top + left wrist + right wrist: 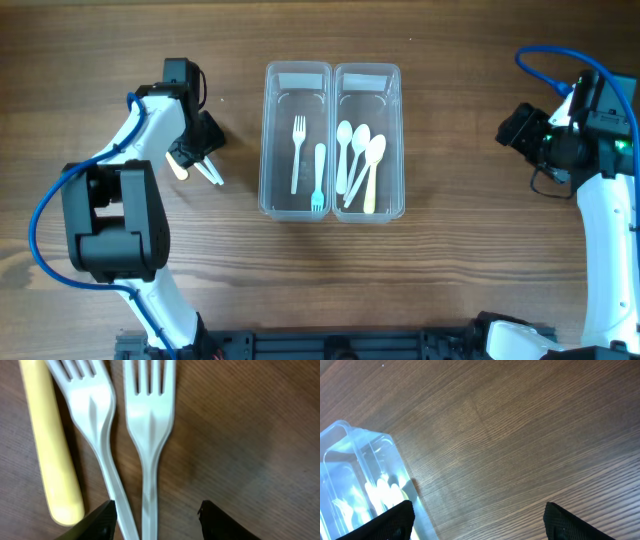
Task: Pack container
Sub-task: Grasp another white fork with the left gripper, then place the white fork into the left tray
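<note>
Two clear rectangular plastic containers stand side by side mid-worktop, long axes running away from me: the left container [297, 76] and the right container [367, 76], walls touching. The left one holds two forks lying lengthwise, a white plastic fork [296, 155] with its tines toward the far end and a light blue plastic fork [318, 180] with its tines toward the near end. The right one holds four pale plastic spoons [361, 150], bowls toward the far end, handles fanned toward the near end. On the brown wooden worktop [450, 280], to the left of the containers, lie three loose pieces: two loose white plastic forks [149, 420] and one yellow plastic handle [50, 445] with a rounded end. All three lie nearly parallel, and seen from overhead they run on a diagonal. My left gripper [157, 520] hovers low over the loose forks with its fingertips [102, 519] apart, straddling both handles; the tines point away from me. My right gripper [480, 520] sits to the right of the containers, fingers spread wide with only bare wood between them.
</note>
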Robot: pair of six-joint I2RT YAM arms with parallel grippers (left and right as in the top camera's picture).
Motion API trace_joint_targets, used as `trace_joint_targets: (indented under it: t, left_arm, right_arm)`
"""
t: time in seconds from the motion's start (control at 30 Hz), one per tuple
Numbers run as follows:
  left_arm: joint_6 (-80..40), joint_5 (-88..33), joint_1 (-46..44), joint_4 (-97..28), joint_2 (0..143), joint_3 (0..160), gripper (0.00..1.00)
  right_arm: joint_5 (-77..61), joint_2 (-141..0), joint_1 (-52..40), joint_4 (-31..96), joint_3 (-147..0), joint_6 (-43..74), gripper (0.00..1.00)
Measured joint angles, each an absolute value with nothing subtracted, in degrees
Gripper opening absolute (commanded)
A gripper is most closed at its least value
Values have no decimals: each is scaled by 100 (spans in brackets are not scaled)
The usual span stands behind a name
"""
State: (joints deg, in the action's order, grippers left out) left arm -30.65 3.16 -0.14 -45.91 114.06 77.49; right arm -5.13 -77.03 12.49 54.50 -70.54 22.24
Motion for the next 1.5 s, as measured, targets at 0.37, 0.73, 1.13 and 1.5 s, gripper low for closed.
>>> trace_joint_targets:
  t: [0.37,0.73,1.13,1.5]
  left_arm:
    - [-2939,320,-14,-4342,11568,7749,39]
    - [-2899,401,-14,-4388,11679,7762,4]
    - [-1577,-1002,-1186,-5492,9428,8825,4]
    - [-1417,-161,-2696,-4934,10881,8501,67]
  right_arm:
    - [-513,-7706,1249,5492,-7054,2224,82]
    - [-513,-7706,1249,5511,-7054,2224,82]
    - [-513,-7706,1249,5527,-7054,2224,82]
    - [-513,-7703,1249,5531,-7054,2224,83]
